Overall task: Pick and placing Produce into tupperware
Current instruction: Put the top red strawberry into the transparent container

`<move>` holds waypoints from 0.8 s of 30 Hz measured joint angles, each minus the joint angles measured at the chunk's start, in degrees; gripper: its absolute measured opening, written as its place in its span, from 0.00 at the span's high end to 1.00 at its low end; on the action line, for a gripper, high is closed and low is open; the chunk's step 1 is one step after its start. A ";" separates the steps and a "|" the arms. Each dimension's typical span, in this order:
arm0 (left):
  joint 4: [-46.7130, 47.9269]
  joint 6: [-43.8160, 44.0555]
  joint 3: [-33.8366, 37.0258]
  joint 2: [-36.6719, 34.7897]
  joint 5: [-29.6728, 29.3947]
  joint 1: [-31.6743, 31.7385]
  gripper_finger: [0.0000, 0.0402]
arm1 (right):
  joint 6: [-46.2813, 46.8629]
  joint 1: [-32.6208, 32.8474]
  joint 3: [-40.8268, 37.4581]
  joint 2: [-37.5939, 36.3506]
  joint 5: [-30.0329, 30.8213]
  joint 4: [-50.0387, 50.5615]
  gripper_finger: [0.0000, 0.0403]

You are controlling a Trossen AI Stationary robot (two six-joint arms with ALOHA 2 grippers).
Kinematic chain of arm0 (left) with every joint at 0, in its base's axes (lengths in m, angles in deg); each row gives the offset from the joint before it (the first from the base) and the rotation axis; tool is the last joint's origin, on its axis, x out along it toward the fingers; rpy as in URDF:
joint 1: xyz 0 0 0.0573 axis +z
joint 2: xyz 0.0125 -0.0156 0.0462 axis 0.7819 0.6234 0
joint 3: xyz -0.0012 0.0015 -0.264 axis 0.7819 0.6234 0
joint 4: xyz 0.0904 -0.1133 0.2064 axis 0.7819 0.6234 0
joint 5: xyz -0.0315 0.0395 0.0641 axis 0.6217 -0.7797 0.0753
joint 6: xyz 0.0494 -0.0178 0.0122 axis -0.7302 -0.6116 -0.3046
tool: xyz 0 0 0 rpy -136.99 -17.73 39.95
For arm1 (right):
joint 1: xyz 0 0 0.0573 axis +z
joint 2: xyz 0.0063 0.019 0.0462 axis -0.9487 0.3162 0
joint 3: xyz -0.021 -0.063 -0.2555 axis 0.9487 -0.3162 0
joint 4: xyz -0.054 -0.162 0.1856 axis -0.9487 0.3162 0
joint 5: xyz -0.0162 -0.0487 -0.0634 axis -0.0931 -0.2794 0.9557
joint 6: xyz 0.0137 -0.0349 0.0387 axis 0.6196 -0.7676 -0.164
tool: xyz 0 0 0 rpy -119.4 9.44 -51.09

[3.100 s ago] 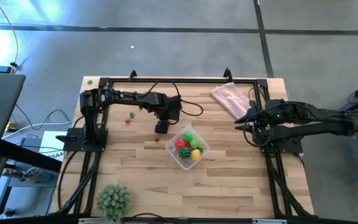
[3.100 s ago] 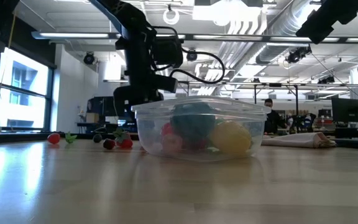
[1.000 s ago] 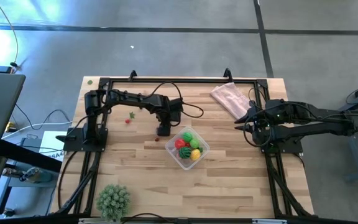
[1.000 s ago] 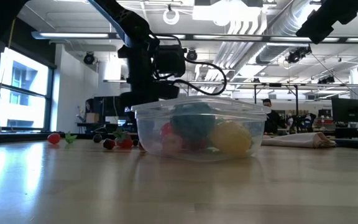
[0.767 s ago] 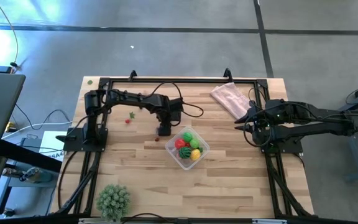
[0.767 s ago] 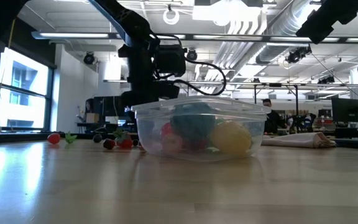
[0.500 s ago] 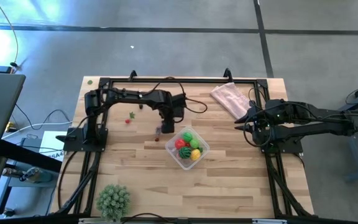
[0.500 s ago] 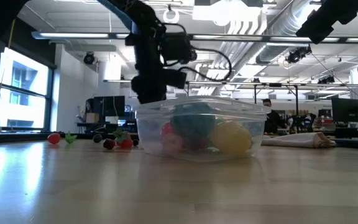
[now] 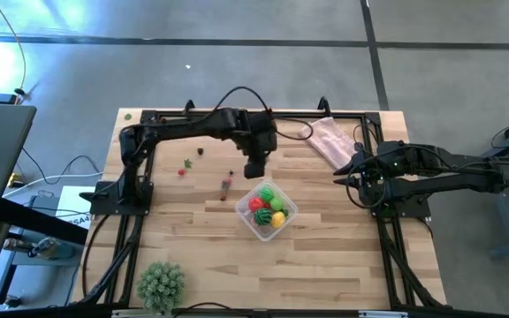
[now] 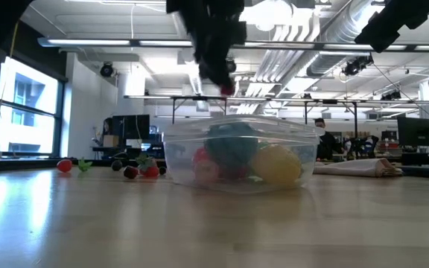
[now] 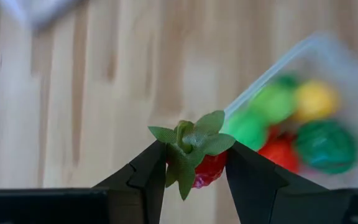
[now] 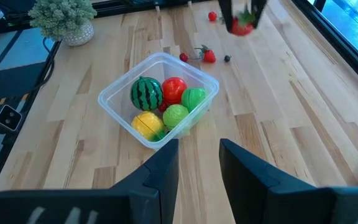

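Note:
The clear tupperware stands mid-table and holds a striped green piece, a red, a yellow and two green ones. My left gripper hangs high over the table just beyond the tupperware's far left rim, shut on a red toy strawberry with green leaves. The low view shows that strawberry above the tupperware. Several small loose pieces of produce lie on the table to the left. My right gripper waits open at the right side, touching nothing. My left gripper pinches the strawberry's red body between its two fingers, one on either side, the leafy top turned toward the wrist. The fingers slant down from above. The strawberry is lifted well clear of the table.
A pink cloth lies at the far right. A spiky pale-green ball plant stands at the near left corner. Black frame rails run along the far edge and both sides. Bare wood lies in front of the tupperware.
My left gripper has risen from the table beside the tupperware's left with the strawberry between its fingers, and has gone a little toward the right and far side. The strawberry is now lifted clear, above the tupperware's rim. My right arm has kept still.

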 joint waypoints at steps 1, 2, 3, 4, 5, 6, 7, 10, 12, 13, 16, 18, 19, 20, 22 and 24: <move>-0.11 0.28 -1.48 0.00 1.23 -0.49 0.66 | 0.00 -0.01 0.02 0.00 0.02 0.00 0.74; -0.21 0.30 -2.74 -0.04 2.05 -1.07 0.66 | -0.02 -0.02 0.02 0.00 0.02 0.00 0.74; -0.35 0.30 -3.75 -0.04 2.50 -1.79 0.66 | -0.02 0.01 0.00 0.00 0.02 0.00 0.74; -0.40 0.30 -4.58 -0.04 2.66 -2.57 0.66 | 0.00 -0.02 -0.01 0.00 0.02 -0.02 0.74; -0.41 0.28 -5.18 -0.04 2.66 -3.43 0.66 | 0.00 -0.02 0.01 0.00 0.02 0.00 0.74; -0.40 0.07 -5.53 -0.04 2.66 -4.30 0.66 | -0.02 0.00 0.01 0.00 0.02 0.00 0.74; -0.42 -0.19 -5.64 -0.07 2.63 -5.24 0.66 | -0.02 -0.02 0.02 0.00 0.02 0.00 0.74; 0.30 -0.75 -5.55 0.19 1.48 -7.95 0.66 | -0.02 -0.01 0.02 0.00 0.02 -0.01 0.74; -0.18 -0.83 -5.62 1.46 0.29 -9.84 0.66 | 0.00 -0.02 -0.01 0.00 0.02 0.00 0.74; 0.29 -0.98 -5.50 2.11 -0.11 -10.46 0.66 | 0.00 0.00 0.00 0.00 0.01 -0.02 0.74; 0.42 -1.70 -5.51 4.90 -1.61 -12.36 0.66 | 0.00 -0.02 0.00 0.00 0.02 -0.02 0.74; 1.93 -1.82 -5.49 6.92 -2.52 -12.95 0.66 | -0.02 -0.02 0.00 0.00 0.02 0.01 0.74; 1.61 -1.81 -5.51 8.04 -3.68 -13.43 0.66 | -0.02 -0.01 0.02 0.00 0.02 0.02 0.74; 1.85 -1.81 -5.49 8.98 -4.07 -13.60 0.66 | -0.04 0.01 0.02 0.00 0.02 0.02 0.74; 3.30 -1.81 -5.36 10.30 -4.81 -13.96 0.66 | 0.00 0.01 0.01 0.00 0.02 0.02 0.74; 3.05 -1.79 -5.58 11.24 -4.90 -14.50 0.66 | -0.06 -0.01 0.01 0.00 0.02 0.00 0.74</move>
